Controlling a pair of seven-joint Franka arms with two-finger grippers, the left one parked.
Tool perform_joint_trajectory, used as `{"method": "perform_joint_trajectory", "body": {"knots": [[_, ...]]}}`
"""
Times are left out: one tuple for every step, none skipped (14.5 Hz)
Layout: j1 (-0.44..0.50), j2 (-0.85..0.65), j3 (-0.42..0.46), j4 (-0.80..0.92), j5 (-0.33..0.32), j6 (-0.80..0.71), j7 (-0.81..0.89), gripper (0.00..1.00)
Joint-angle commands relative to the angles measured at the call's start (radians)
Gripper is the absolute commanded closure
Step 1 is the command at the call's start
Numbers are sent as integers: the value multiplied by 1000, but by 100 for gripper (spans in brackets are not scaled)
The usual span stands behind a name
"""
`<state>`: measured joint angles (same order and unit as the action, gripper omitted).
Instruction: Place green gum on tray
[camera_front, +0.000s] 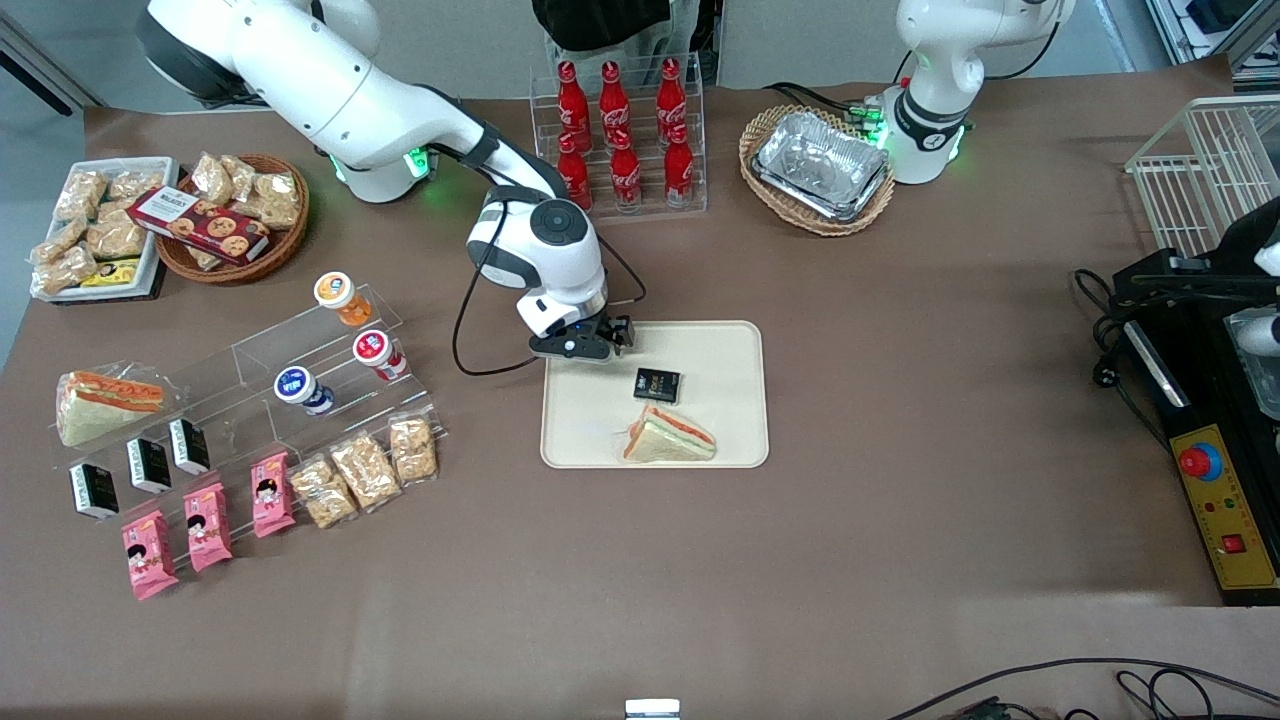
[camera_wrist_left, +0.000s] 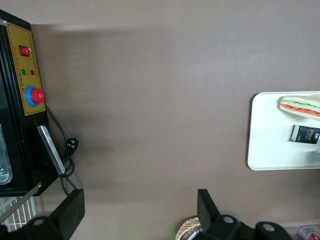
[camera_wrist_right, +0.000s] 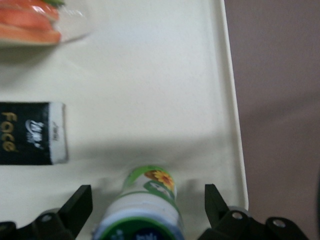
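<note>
The gripper (camera_wrist_right: 145, 215) hangs over the tray (camera_front: 735, 345), at its corner nearest the cola rack, fingers spread wide of the gum (camera_wrist_right: 145, 202), which sits on the tray near the black packet (camera_wrist_right: 30, 132). A good finish is a straight rise, brushing neither bottle nor packet.

Robot lab mock shop, brown-papered table (camera_front: 900, 420), snack display racks (camera_front: 300, 370), control box (camera_front: 1215, 500)

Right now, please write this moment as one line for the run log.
gripper: open, over tray corner | green gum: on tray, between the fingers | also on tray: black packet, sandwich
</note>
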<state>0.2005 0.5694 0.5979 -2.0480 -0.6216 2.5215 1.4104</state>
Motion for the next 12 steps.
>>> {"method": "perform_joint_trajectory", "body": {"knots": [[-10, -126, 29, 6, 9, -114, -5, 0], [-15, -170, 43, 11, 88, -153, -46, 0], [-32, -230, 49, 14, 206, -190, -144, 0], [-38, -296, 48, 15, 333, -238, -262, 0], [-49, -366, 43, 15, 435, -294, -357, 0], [-87, -432, 42, 17, 504, -358, -440, 0], [-143, -488, 42, 25, 555, -418, -517, 0], [-195, -540, 42, 53, 606, -513, -612, 0], [-252, -569, 36, 92, 632, -612, -721, 0], [-318, -575, 20, 145, 640, -704, -829, 0], [-369, -579, 16, 204, 640, -778, -899, 0], [-425, -574, 8, 269, 640, -835, -941, 0]]}}
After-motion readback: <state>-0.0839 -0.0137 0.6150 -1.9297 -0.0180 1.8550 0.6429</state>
